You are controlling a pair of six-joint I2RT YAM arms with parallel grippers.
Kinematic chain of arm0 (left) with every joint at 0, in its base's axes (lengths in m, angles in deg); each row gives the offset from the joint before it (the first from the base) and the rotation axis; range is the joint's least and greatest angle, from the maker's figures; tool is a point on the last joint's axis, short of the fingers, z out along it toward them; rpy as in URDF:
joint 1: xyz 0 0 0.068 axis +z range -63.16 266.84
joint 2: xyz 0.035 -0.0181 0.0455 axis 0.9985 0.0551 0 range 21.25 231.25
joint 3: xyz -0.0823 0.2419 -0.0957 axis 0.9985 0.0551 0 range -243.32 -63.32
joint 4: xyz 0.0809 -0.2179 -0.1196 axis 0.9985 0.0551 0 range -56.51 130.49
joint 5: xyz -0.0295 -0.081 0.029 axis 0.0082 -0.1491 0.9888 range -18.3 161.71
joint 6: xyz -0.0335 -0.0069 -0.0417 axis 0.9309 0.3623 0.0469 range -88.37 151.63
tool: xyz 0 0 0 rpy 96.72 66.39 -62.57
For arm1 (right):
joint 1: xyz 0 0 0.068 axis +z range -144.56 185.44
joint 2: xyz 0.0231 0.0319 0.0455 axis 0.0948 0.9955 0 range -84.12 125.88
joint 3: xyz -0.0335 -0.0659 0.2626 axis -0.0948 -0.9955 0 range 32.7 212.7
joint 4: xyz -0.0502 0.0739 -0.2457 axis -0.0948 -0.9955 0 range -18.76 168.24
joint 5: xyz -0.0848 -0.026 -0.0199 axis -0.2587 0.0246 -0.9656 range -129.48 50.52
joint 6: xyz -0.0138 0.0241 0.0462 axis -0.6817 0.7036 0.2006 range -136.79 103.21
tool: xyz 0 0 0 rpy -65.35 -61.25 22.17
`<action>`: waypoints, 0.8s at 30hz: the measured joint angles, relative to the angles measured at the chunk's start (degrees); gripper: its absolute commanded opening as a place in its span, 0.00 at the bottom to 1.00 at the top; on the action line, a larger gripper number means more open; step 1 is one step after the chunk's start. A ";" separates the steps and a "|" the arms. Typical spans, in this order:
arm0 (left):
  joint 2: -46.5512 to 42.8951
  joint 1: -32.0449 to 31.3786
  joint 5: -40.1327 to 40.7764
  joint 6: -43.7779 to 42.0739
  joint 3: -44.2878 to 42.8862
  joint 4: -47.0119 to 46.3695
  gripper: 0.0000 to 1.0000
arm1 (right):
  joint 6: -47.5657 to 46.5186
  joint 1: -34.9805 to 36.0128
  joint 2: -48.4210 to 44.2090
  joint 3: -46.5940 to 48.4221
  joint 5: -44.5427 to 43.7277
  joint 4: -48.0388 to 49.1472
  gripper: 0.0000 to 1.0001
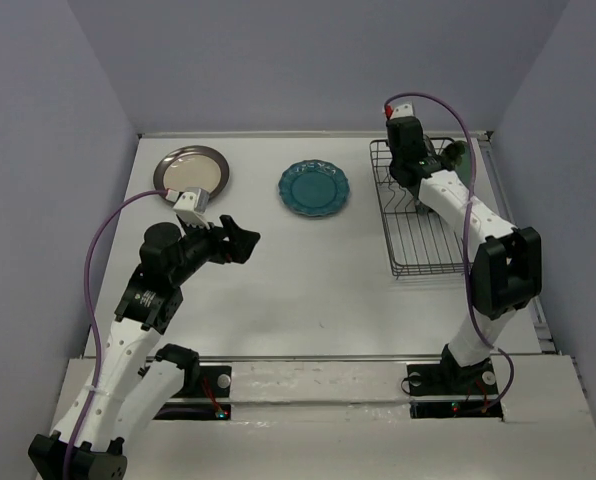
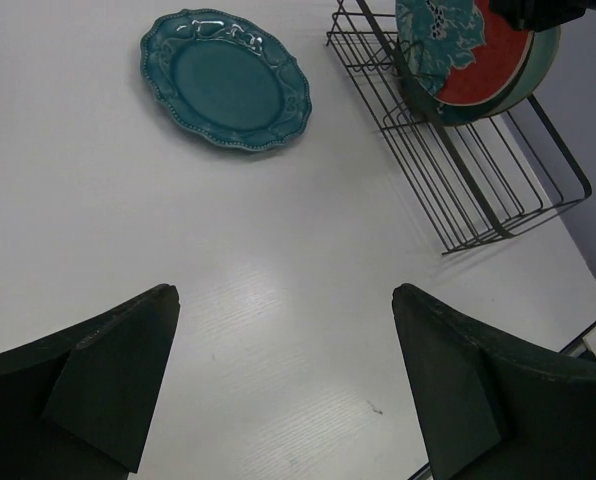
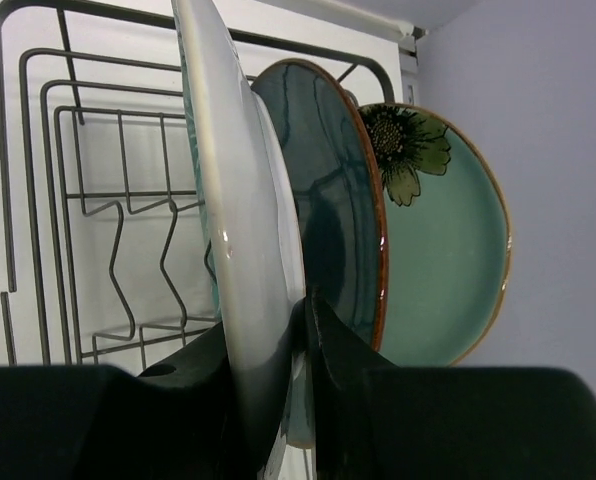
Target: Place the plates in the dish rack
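My right gripper (image 3: 303, 310) is shut on the rim of the red floral plate (image 2: 473, 60), holding it on edge inside the black wire dish rack (image 1: 423, 240). In the right wrist view I see its pale underside (image 3: 238, 200). Behind it stand the glossy dark teal plate (image 3: 323, 200) and the pale mint plate with a flower (image 3: 438, 250). The scalloped teal plate (image 1: 314, 188) and the cream plate with a dark rim (image 1: 192, 173) lie flat on the table. My left gripper (image 1: 240, 240) is open and empty above the table, near the cream plate.
The rack's near half (image 2: 478, 190) holds only bare wire prongs. The rack sits close to the table's right edge (image 1: 493, 200). Lavender walls enclose the table on three sides.
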 measured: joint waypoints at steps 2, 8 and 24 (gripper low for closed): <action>0.02 0.00 0.20 0.00 0.00 0.02 0.99 | 2.05 -0.57 -0.26 -1.66 0.55 0.94 0.07; 0.35 0.00 0.81 0.00 0.00 0.00 0.99 | 10.43 -4.11 -0.55 -6.99 5.09 2.58 0.07; 13.03 0.02 1.22 5.01 -0.90 -0.87 0.99 | 17.97 -4.63 -5.75 -7.63 8.81 4.31 0.64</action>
